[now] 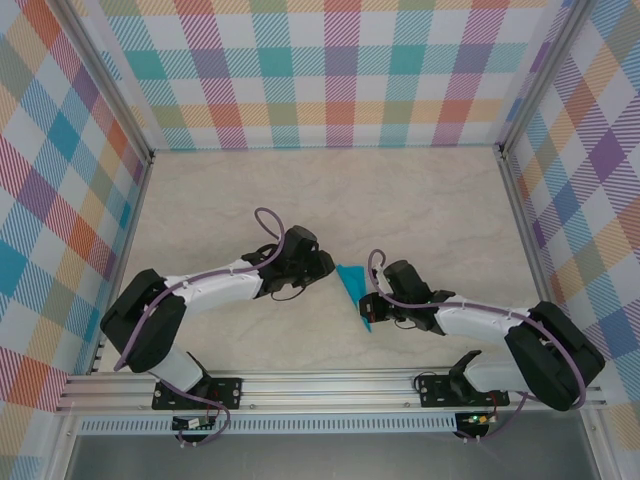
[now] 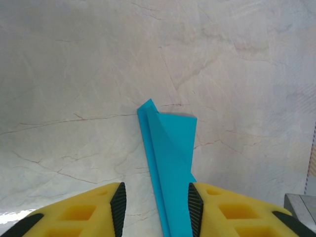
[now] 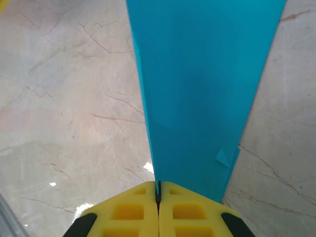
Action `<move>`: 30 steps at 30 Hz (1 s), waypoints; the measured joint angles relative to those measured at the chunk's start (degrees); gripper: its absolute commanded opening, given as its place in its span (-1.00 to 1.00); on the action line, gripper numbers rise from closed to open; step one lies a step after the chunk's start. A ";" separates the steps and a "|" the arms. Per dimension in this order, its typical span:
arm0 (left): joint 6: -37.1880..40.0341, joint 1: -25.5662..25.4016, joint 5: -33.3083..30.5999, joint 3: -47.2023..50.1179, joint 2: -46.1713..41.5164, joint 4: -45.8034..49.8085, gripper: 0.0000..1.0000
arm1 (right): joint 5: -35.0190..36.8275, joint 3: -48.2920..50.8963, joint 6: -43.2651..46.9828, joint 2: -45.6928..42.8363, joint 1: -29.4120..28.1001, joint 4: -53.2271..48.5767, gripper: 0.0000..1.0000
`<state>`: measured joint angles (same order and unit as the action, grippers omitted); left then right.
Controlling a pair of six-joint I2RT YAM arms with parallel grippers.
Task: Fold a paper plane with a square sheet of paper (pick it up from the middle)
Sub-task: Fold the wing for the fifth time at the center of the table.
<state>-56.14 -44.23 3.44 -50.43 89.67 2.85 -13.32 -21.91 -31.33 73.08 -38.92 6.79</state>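
Note:
The square sheet of paper (image 1: 352,283) is teal-blue and folded into a slim pointed dart, the paper plane, lying between the two arms at mid-table. My right gripper (image 3: 158,190) is shut on the narrow end of the paper (image 3: 197,74), whose fold runs into the closed jaws. My left gripper (image 2: 156,202) is open with its jaws either side of the paper (image 2: 170,148). The sheet lies close against the right pad (image 2: 194,207) and leaves a gap to the left pad. From above, the left gripper (image 1: 326,264) is at the paper's upper left and the right gripper (image 1: 368,303) at its lower end.
A pale marble-patterned tabletop (image 1: 420,200) lies under everything. Checked cloth walls (image 1: 330,70) close off the back and both sides. An aluminium rail (image 1: 330,385) with the arm bases runs along the near edge.

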 measured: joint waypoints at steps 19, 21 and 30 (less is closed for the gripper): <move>-0.28 -2.05 9.99 0.02 10.88 -13.90 -0.39 | -13.05 3.39 -8.85 3.76 9.75 6.08 -0.88; -0.44 -2.25 10.67 -0.13 11.67 -14.49 -0.40 | -13.38 3.43 -9.05 3.76 10.05 6.08 -0.86; -0.52 -2.64 12.59 -1.70 14.88 -17.31 -0.39 | -15.63 2.82 -8.50 4.81 10.91 5.25 -0.82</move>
<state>-56.66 -46.87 16.03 -52.14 104.55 -14.46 -28.95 -19.09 -39.83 77.89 -28.01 12.03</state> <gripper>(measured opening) 0.304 0.088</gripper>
